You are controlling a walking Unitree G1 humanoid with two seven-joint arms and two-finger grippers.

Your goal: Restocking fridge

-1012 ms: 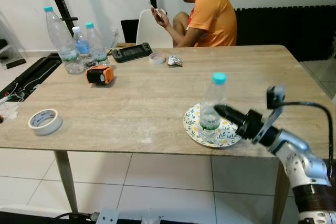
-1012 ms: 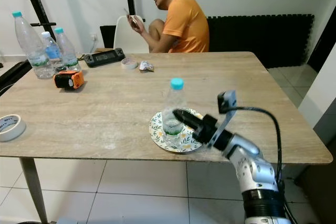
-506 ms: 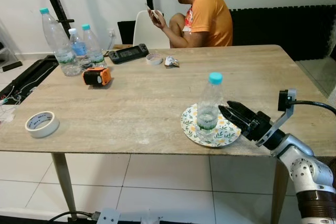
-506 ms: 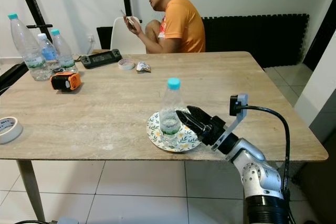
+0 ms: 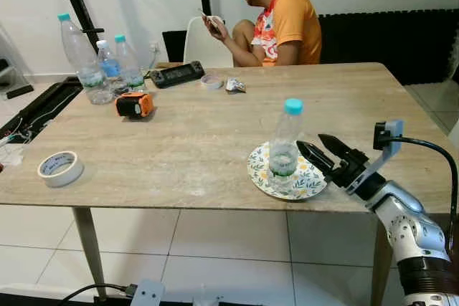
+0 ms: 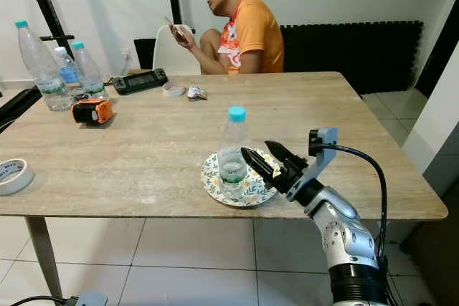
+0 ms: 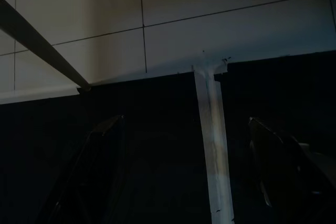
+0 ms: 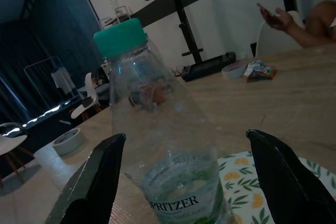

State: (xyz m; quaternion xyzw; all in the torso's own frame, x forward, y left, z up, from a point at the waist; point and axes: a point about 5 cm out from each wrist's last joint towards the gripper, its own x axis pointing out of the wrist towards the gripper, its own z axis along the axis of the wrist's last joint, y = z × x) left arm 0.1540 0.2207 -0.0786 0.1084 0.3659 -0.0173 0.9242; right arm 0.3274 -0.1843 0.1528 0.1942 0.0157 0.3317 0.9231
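One bottle (image 8: 168,145) labelled "SPRITZER" stands on plate (image 5: 310,180); right pincer (image 5: 314,147) spread beside it

One word reads clearly: "SPRITZER", dark letters on the pale label (image 8: 181,195) of the teal-capped water bottle (image 8: 163,145). No other text is legible.

Both head eyes look forward and down from the near edge of the wooden table (image 5: 179,141), taking in its whole top through to the seated person (image 6: 244,26) at the far side; they share one scene, slightly offset sideways. The right wrist camera sits low and close, facing across the tabletop at the water bottle (image 8: 163,145) on the floral plate (image 8: 262,182). The left wrist camera points down at dim floor tiles (image 7: 210,24).
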